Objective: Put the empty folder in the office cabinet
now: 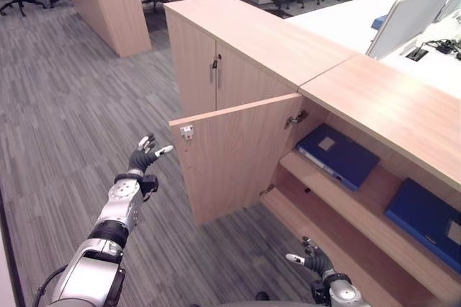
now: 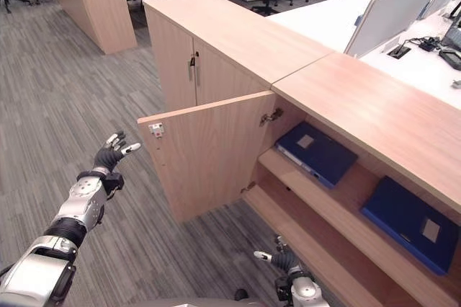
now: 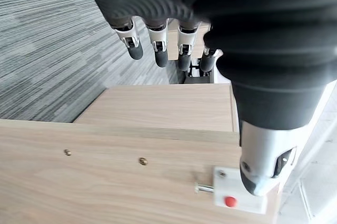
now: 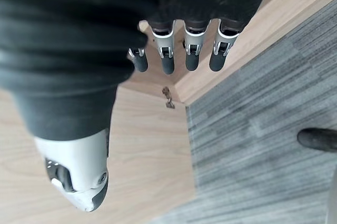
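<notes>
Lying flat on the upper shelf (image 1: 403, 231) inside the open cabinet (image 1: 374, 101), a blue folder (image 1: 338, 154) is sitting toward the shelf's hinge-side end, and a second blue folder (image 1: 425, 219) is resting further along the same shelf, near its far end. Which one is the empty folder can't be told from here; neither hand is carrying anything, so the placing step is looking done, as a judgement.

The cabinet door (image 1: 234, 152) is standing swung wide open, its free edge w/ the small white catch (image 1: 186, 132) pointing toward the left hand (image 1: 144, 159). That hand is hovering just beside the door's free edge, apart from it, fingers relaxed and spread, grasping nothing; the left wrist view is showing the fingers (image 3: 158, 50) loose beyond the door's free edge, thumb next to the catch.

The right hand (image 1: 311, 258) is hanging low by the front edge of the bottom shelf (image 1: 317, 238), fingers released too, holding nothing; the right wrist view is showing its fingers (image 4: 190, 58) straight over the wood and carpet (image 1: 65, 105).

Step in hand, prob.: closing up. Next move is calling for the left hand to get onto the door's outer face near the free edge and push it round on its hinge (image 1: 295, 117) till it's sitting flush, w/ the right hand pulling clear of the shelf front first so it isn't getting trapped.
</notes>
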You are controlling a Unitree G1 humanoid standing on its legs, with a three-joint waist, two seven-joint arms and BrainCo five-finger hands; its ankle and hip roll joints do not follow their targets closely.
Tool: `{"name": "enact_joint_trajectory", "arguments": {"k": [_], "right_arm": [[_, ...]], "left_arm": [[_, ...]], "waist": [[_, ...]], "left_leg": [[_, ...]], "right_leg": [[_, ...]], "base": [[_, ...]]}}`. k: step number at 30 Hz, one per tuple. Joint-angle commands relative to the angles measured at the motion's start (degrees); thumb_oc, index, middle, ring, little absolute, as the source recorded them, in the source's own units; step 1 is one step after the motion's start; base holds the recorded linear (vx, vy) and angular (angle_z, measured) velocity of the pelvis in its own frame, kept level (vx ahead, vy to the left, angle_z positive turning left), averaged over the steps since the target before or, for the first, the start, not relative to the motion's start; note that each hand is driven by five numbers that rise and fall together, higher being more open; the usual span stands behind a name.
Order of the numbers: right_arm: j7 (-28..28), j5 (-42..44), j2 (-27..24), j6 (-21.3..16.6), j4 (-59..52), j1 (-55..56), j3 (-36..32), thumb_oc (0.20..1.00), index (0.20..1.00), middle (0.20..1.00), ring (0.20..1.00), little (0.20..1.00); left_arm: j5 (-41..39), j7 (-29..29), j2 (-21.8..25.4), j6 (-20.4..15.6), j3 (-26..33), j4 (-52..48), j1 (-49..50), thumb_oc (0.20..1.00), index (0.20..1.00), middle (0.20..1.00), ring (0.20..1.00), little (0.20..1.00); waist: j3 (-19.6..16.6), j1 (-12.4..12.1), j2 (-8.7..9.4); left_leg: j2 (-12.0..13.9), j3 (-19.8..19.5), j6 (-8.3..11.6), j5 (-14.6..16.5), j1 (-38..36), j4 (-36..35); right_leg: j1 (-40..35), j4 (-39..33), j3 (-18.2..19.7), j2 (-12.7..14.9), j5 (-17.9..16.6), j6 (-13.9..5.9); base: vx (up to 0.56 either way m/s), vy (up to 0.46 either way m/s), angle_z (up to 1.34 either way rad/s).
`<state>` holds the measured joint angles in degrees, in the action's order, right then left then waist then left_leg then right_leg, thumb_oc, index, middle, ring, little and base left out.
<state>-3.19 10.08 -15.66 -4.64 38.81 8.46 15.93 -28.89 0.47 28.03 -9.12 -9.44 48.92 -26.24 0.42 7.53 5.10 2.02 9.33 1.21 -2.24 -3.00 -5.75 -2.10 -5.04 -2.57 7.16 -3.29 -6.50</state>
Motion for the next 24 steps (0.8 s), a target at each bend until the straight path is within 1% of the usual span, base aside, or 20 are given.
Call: {"name": "enact_joint_trajectory", "arguments": {"k": [1, 7, 12, 19, 22, 24], "right_arm": [[-0.3, 0.8, -0.9, -2.1, 0.8, -4.3, 0.2, 1.0, 1.0, 1.0, 1.0, 1.0], [-0.2, 0.3, -0.8, -1.9, 1.0, -4.8, 0.6, 1.0, 1.0, 1.0, 1.0, 1.0], [0.2, -0.4, -0.9, -2.0, 0.9, -5.1, 1.5, 1.0, 1.0, 1.0, 1.0, 1.0], [0.9, -1.0, -0.9, -2.0, -0.2, -4.8, 1.6, 1.0, 1.0, 1.0, 1.0, 1.0], [1.1, -1.1, -0.9, -1.9, -0.4, -4.6, 1.4, 1.0, 1.0, 1.0, 1.0, 1.0], [1.2, -1.2, -0.7, -1.8, -0.3, -4.5, 1.2, 1.0, 1.0, 1.0, 1.0, 1.0]], "left_arm": [[-1.4, -0.4, -1.0, -2.3, 0.0, 4.8, -8.7, 1.0, 1.0, 1.0, 1.0, 1.0], [-0.1, -0.8, -2.9, -1.9, -1.6, 5.4, -8.9, 1.0, 1.0, 1.0, 1.0, 1.0], [1.1, -2.4, -5.2, -1.5, -5.0, 3.9, -10.4, 1.0, 1.0, 1.0, 1.0, 1.0], [2.0, -5.3, -8.0, -1.3, -10.1, -4.6, -7.5, 1.0, 1.0, 1.0, 1.0, 1.0], [1.9, -6.1, -8.5, -1.1, -11.2, -6.7, -6.4, 1.0, 1.0, 1.0, 1.0, 1.0], [2.1, -7.5, -9.0, -1.1, -13.2, -9.7, -4.9, 1.0, 1.0, 1.0, 1.0, 1.0]], "waist": [[1.6, -0.4, -1.6], [1.6, -0.2, -1.06], [1.6, 0.1, -0.92], [1.9, -0.7, -1.1], [2.0, -1.0, -1.17], [2.2, -1.5, -1.34]], "left_leg": [[3.1, 1.7, 2.12, 5.9, -5.1, 0.8], [3.2, 2.2, 1.97, 6.2, -5.5, 0.8], [3.0, 2.0, 1.88, 6.4, -5.5, 0.8], [2.8, 1.0, 1.66, 6.3, -5.3, 0.8], [2.7, 0.6, 1.6, 6.3, -5.1, 0.8], [2.5, 0.1, 1.53, 6.2, -4.9, 0.8]], "right_leg": [[0.1, 3.8, -0.6, 4.1, 0.3, -7.57], [0.4, 3.9, -0.3, 4.0, 0.2, -7.68], [0.2, 3.8, -0.5, 4.1, 0.2, -7.69], [-0.3, 3.7, -1.5, 4.4, 0.3, -7.61], [-0.4, 3.6, -1.8, 4.4, 0.4, -7.55], [-0.7, 3.5, -2.4, 4.6, 0.5, -7.49]], "base": [[0.0, 0.0, 0.0], [0.01, 0.008, -0.03], [0.0, 0.0, 0.0], [0.0, 0.004, 0.03], [0.0, 0.007, 0.13], [-0.01, 0.013, 0.08]]}}
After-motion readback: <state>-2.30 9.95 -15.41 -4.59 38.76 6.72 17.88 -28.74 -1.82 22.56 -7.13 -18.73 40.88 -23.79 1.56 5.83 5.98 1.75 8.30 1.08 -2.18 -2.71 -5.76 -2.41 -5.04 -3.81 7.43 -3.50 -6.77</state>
